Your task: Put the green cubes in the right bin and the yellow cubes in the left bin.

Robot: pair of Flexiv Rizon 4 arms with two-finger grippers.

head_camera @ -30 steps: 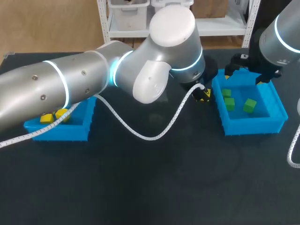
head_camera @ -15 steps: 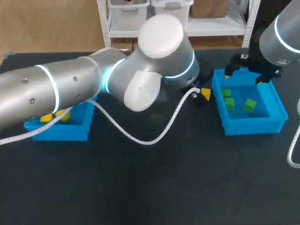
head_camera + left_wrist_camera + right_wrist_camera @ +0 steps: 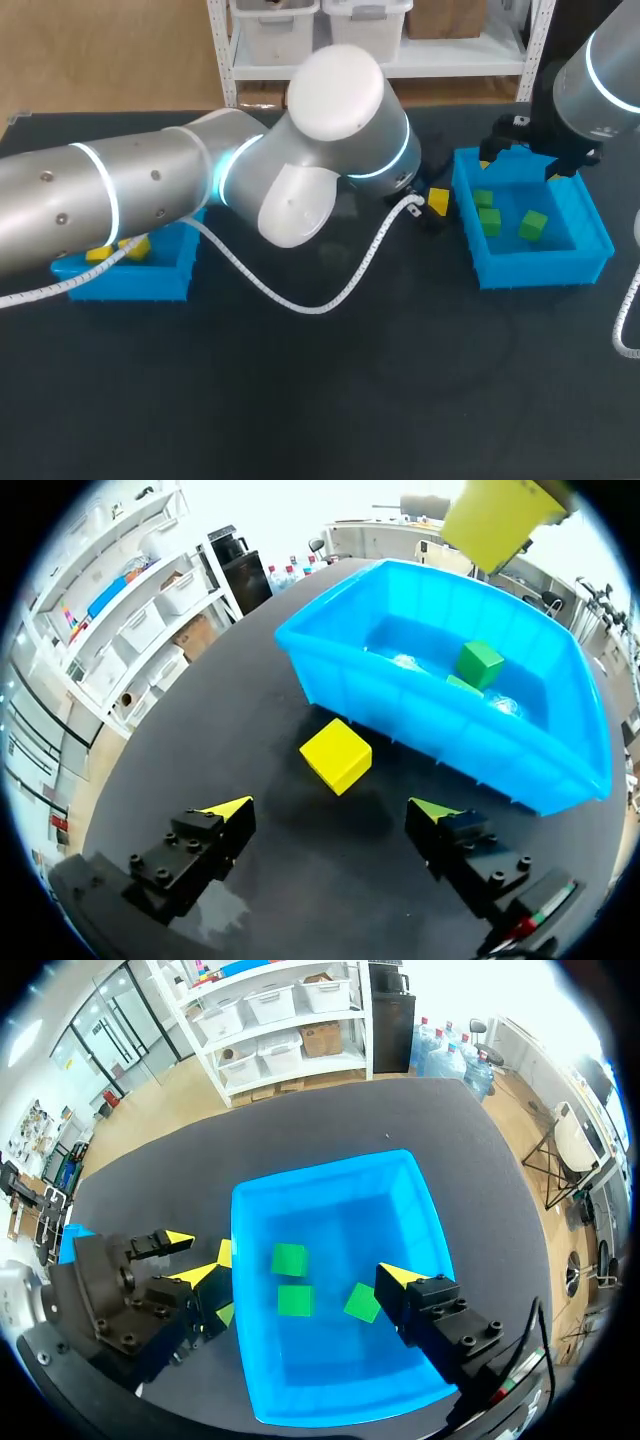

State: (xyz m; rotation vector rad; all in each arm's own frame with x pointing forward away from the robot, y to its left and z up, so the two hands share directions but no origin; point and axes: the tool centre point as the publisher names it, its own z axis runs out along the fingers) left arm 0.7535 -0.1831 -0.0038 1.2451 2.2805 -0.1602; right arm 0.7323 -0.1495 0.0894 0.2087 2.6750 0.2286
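A yellow cube [image 3: 438,202] lies on the black table against the outside of the right bin's [image 3: 592,225] near-left wall. In the left wrist view the yellow cube [image 3: 336,755] sits just ahead of my left gripper [image 3: 330,812], whose fingers stand wide open and apart from it. Three green cubes [image 3: 490,221] lie in the right bin [image 3: 420,712]. My right gripper [image 3: 288,1257] hangs open above that bin's far edge, over the green cubes [image 3: 294,1300], holding nothing. Two yellow cubes [image 3: 98,255] rest in the left bin [image 3: 130,285].
My left arm [image 3: 200,190] stretches across the table's far half from the left bin to the right one, and its white coiled cable [image 3: 300,300] droops over the table's middle. The right arm's cable [image 3: 628,320] hangs at the right edge.
My left gripper went from nearly shut to wide open, and the yellow cube still lies on the table. The left arm drew back a little leftward. The right arm kept still.
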